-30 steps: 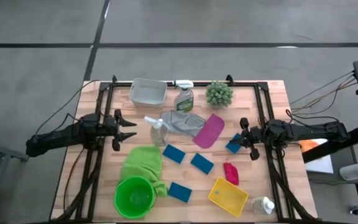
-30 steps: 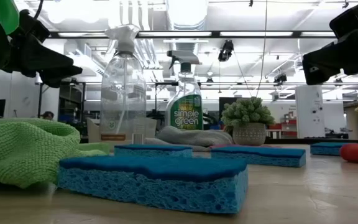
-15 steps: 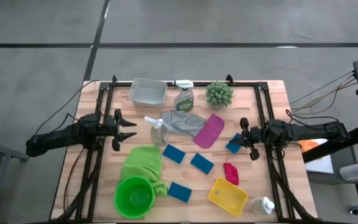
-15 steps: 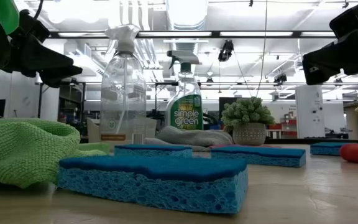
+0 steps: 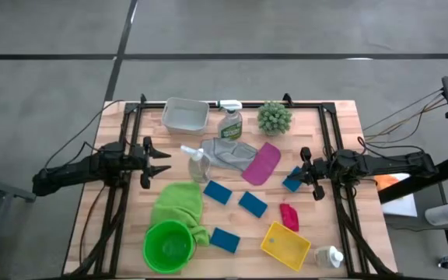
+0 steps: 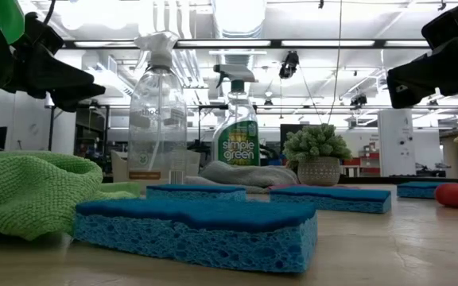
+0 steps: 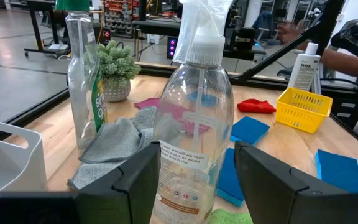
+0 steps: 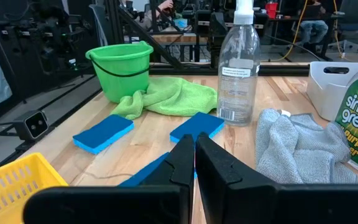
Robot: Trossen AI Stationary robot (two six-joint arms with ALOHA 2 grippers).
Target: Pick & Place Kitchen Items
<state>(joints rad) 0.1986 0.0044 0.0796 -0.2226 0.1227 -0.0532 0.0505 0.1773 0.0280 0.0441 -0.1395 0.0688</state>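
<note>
The left gripper (image 5: 164,162) is hovering open just left of the clear spray bottle (image 5: 197,164); the right gripper (image 5: 302,176), well right of it, is hovering shut above a blue sponge (image 5: 292,180)

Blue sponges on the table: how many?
4. One sponge beside the green cloth, one mid-table, one by the green bucket, one under the right gripper. None seems hidden.

Porous sponge (image 6: 197,230), wood table (image 5: 348,148)
</note>
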